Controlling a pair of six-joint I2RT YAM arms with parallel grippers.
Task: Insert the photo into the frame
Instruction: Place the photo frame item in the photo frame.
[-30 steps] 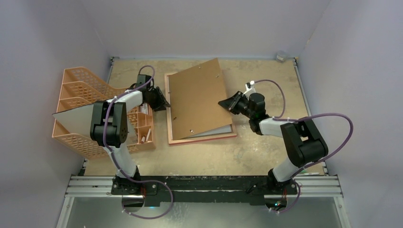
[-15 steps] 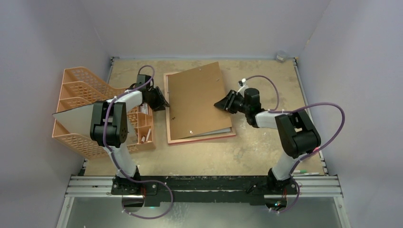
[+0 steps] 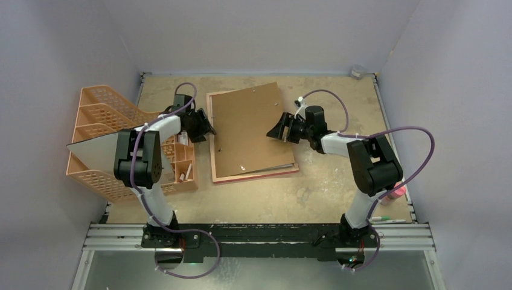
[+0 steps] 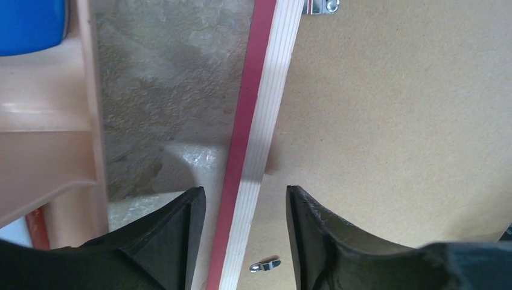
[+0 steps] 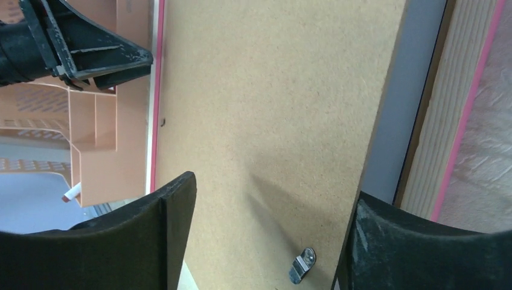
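Observation:
The frame (image 3: 253, 176) lies back-up on the table, with pale wood rails and a pink-red edge. A brown backing board (image 3: 250, 130) rests on it, slightly askew. My left gripper (image 3: 207, 128) is open, its jaws straddling the frame's left rail (image 4: 265, 90) with a gap on each side. My right gripper (image 3: 275, 134) stands wide open over the board (image 5: 272, 90), one finger (image 5: 386, 241) at the board's right edge. A pale grey strip (image 5: 392, 121) shows between that edge and the frame's rail (image 5: 453, 90). I cannot tell whether it is the photo, which is otherwise hidden.
An orange mesh organiser (image 3: 102, 121) stands at the left, close to my left arm, with a grey sheet (image 3: 90, 148) leaning in it. A small round object (image 3: 358, 70) sits in the back right corner. A pink thing (image 3: 395, 192) and a pen (image 3: 386, 220) lie at the near right.
Both grippers have opened. My right gripper moved down at the board's right edge, and the board has swung closer into line with the frame. The left arm stayed in place.

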